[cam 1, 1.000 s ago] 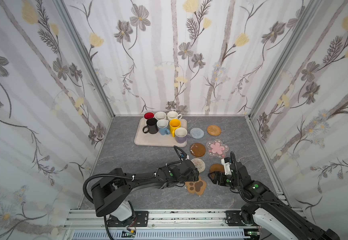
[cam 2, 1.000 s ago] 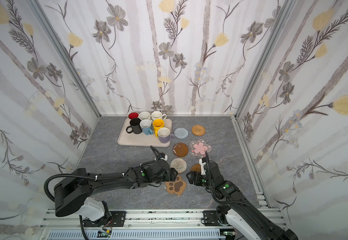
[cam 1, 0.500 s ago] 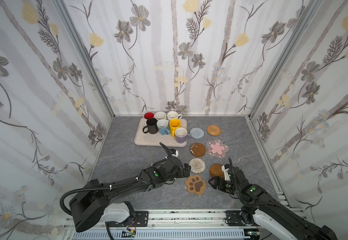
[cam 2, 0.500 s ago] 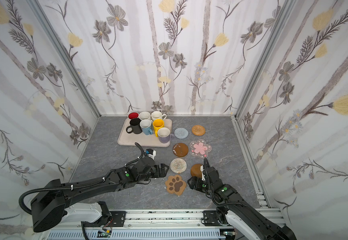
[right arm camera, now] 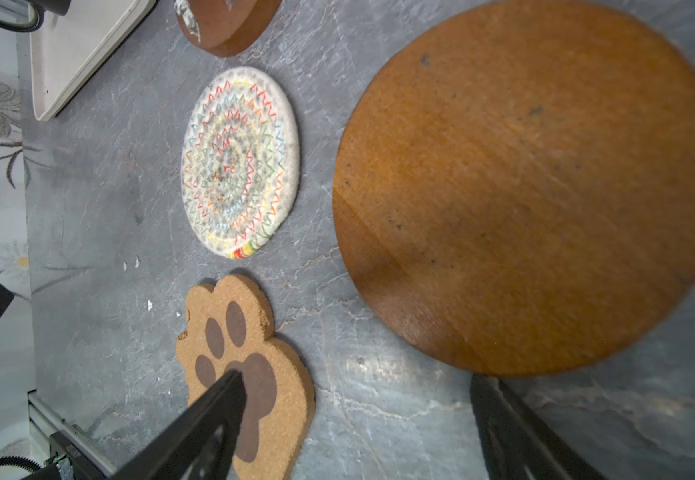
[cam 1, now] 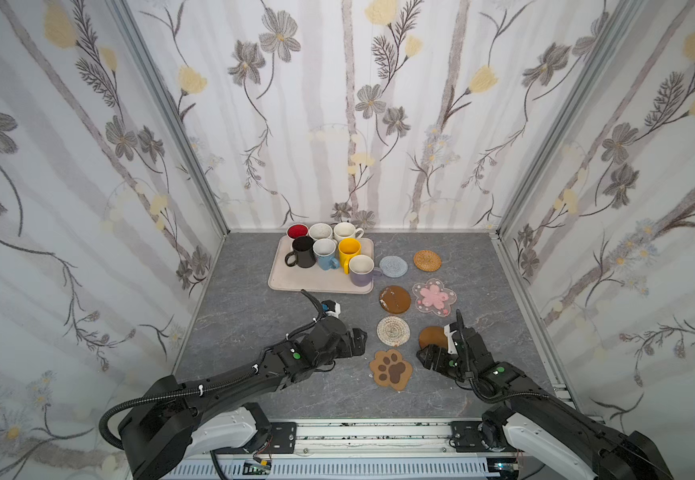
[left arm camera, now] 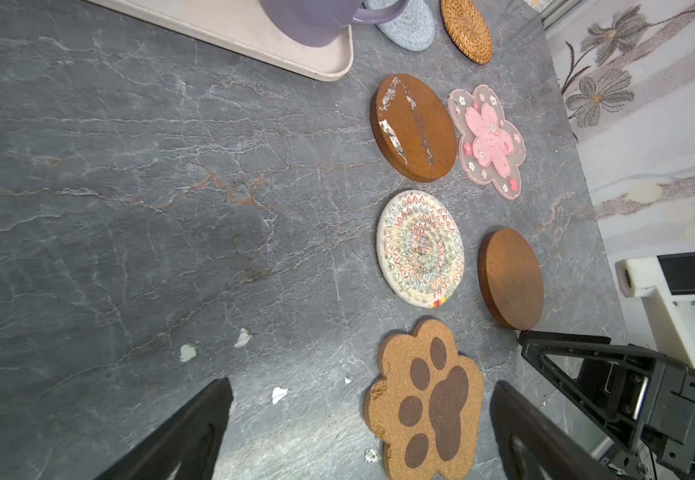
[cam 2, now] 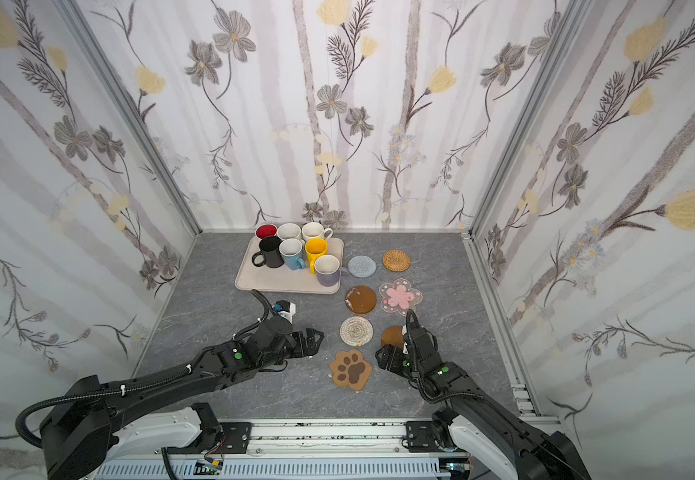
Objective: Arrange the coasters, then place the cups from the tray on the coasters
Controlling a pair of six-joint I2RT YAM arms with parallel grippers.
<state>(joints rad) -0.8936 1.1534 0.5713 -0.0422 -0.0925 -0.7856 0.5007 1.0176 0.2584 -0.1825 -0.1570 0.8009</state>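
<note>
Grey marbled table point(cam 1: 254, 324) carries the tray point(cam 1: 292, 284) of cups point(cam 1: 325, 253) at back left, straight beyond the left claw point(cam 1: 361, 341), spread empty and nearer it. Coasters point(cam 1: 393, 331) lie arranged rightward; the right claw point(cam 1: 427, 359), also spread empty, hovers beside the near amber disc point(cam 1: 431, 337).

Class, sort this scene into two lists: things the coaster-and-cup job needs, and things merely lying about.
Job: seven coasters, seven mugs, beige tray.
Lying about: small white flecks on the grey table.
</note>
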